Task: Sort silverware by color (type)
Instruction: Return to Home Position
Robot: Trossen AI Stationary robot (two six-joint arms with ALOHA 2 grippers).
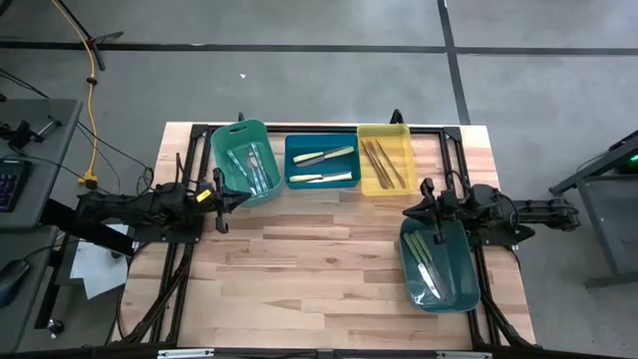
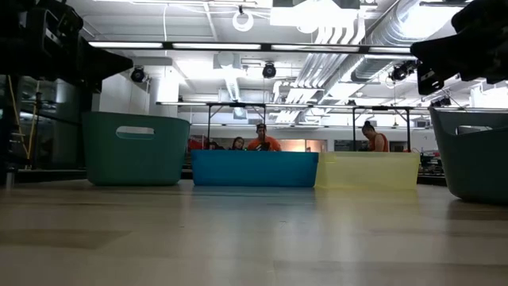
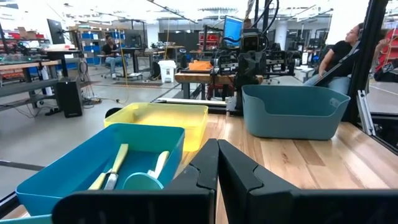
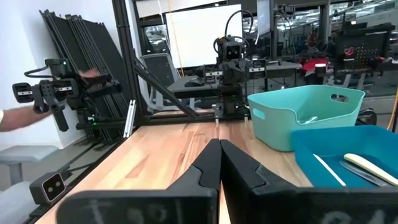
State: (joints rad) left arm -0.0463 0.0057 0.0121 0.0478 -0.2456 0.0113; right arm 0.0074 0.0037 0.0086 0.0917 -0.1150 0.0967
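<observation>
The silverware lies in four bins. Clear-bluish pieces [image 1: 257, 170] are in the light green bin [image 1: 231, 150]. Pale yellow-handled pieces [image 1: 324, 157] are in the blue bin [image 1: 297, 165], and brownish ones [image 1: 382, 163] in the yellow bin [image 1: 399, 135]. Green-handled ones [image 1: 424, 261] lie in the dark teal bin [image 1: 461, 279]. My left gripper [image 1: 232, 200] hovers shut at the table's left, in front of the green bin. My right gripper [image 1: 408, 211] hovers shut at the table's right, just over the dark teal bin's far end. Both point toward the table's middle, level, and hold nothing.
The three sorted bins stand in a row along the far edge of the wooden table [image 1: 309, 259]; bare wood lies between the arms. A black frame [image 1: 329, 128] runs behind the bins. A person's hand [image 4: 12, 115] shows beyond the table, and people sit in the room behind [image 2: 260, 139].
</observation>
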